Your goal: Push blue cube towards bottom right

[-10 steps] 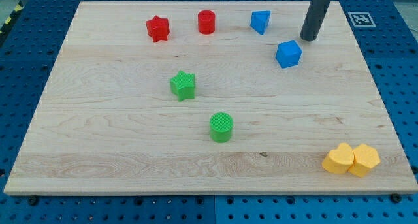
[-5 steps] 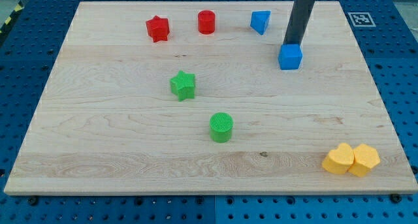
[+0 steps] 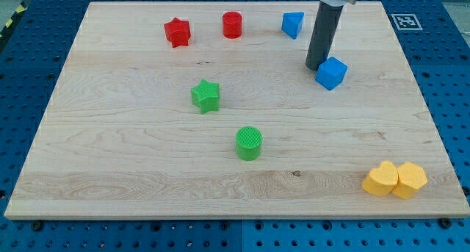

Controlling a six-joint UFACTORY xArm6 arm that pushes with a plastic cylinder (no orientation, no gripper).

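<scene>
The blue cube [image 3: 332, 73] lies on the wooden board [image 3: 132, 156] in the upper right part of the view. My tip [image 3: 316, 66] stands right at the cube's upper left side, touching it or nearly so. The dark rod rises from there to the view's top edge.
A second blue block [image 3: 293, 23] lies near the top, up and left of the rod. A red star [image 3: 177, 31] and a red cylinder [image 3: 232, 24] lie at the top left. A green star [image 3: 206, 95] and a green cylinder [image 3: 249, 143] lie mid-board. Two yellow blocks [image 3: 395, 179] sit at the bottom right.
My tip has moved from the cube's upper right round to its upper left. The blue cube has turned and slid a little down and to the right.
</scene>
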